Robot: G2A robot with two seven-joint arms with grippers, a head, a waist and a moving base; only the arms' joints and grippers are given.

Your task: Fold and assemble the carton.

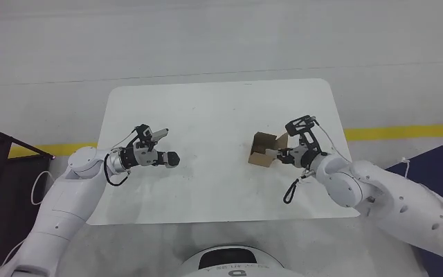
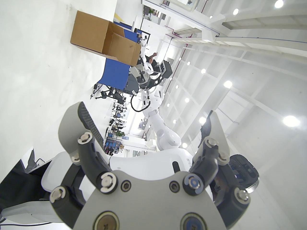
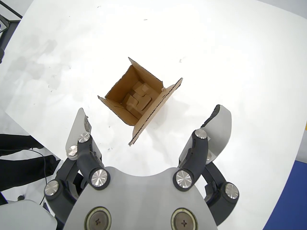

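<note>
A small brown carton stands on the white table, right of the middle, with its open mouth facing up. In the right wrist view the carton shows folded flaps at its bottom and one long flap sticking out sideways. My right gripper hovers open just right of the carton and above it, with nothing between its fingers. My left gripper is open and empty over the table's left part, well apart from the carton, which it faces from the side.
Bare table surface lies between the two arms and behind the carton. The table's front edge runs close under both forearms. A dark frame stands beyond the table's left side.
</note>
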